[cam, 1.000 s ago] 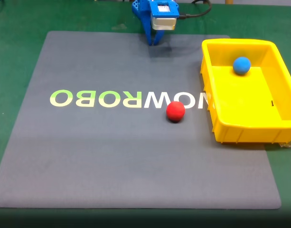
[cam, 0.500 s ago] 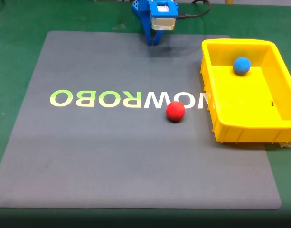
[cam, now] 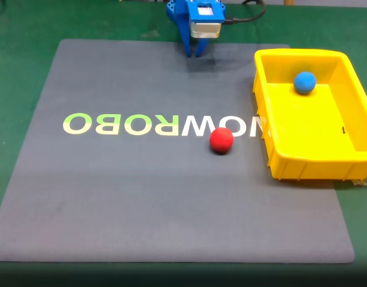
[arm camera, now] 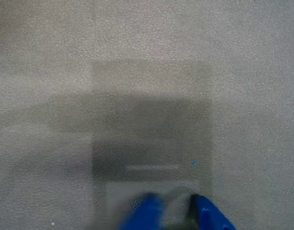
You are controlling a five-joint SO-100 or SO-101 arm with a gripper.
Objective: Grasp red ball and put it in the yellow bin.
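Jaws (cam: 196, 52) at top centre look nearly closed, empty; approaching unopened, they could knock the red ball (cam: 221, 140) rolling away.

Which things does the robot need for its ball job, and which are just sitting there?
For the job:
small matte red ball
bright yellow rectangular plastic bin
blue gripper

Just lying about:
small blue ball, already inside the bin
grey mat with printed letters

Blue jaws (cam: 196, 52) pointing straight down, tips seemingly slightly apart, holding nothing.
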